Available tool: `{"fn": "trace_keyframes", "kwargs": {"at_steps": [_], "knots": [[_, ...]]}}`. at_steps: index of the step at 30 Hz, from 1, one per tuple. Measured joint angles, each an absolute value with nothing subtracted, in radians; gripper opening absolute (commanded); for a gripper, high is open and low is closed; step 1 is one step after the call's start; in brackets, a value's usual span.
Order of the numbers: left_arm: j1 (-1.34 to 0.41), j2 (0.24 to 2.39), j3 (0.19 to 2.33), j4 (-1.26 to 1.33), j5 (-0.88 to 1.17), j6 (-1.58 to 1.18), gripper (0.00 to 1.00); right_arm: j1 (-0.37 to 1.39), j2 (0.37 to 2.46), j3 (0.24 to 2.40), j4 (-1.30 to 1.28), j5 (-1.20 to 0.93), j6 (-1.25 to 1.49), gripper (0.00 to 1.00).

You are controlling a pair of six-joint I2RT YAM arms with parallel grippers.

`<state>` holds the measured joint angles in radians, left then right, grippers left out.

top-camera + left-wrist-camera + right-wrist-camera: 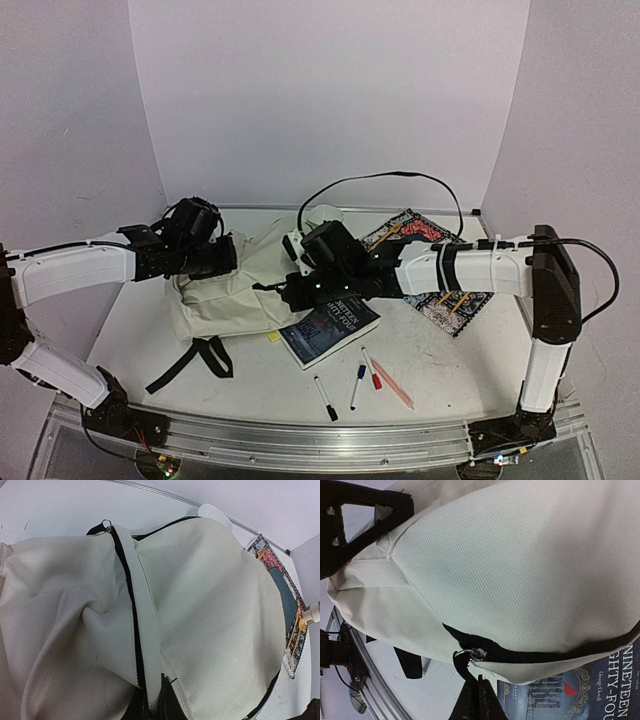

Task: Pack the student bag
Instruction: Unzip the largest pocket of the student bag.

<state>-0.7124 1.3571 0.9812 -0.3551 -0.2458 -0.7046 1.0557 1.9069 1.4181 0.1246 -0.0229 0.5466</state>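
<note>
White tabletop (250, 385); soft, woven cream bag (225, 290), rounded. Left tool (152, 700) clenched on seam (145, 630); right tool (476, 695) clenched on black zip pull (461, 666).

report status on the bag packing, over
Left tool shut on student bag fabric. Right tool shut on zipper pull. Book right beside the zipper, markers lying loose.

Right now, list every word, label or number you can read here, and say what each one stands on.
"NINETEEN": first title line on the blue book.
"GHTY-FOU": second title line, cut off at the ends.
"George Orwell": small print under the title.
On the patterned book and the markers: too small to read.
On the student bag: no lettering shows.
</note>
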Motion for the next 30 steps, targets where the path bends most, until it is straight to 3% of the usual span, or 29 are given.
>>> {"fn": "trace_keyframes", "kwargs": {"at_steps": [23,30], "knots": [[-0.71,1.362,0.964,-0.418,-0.594,-0.543,0.0,0.985,1.774,1.373,0.12,0.05,0.389,0.0],[-0.682,1.408,0.97,-0.409,-0.647,-0.531,0.07,0.984,1.802,1.462,0.099,-0.066,0.323,0.0]]}}
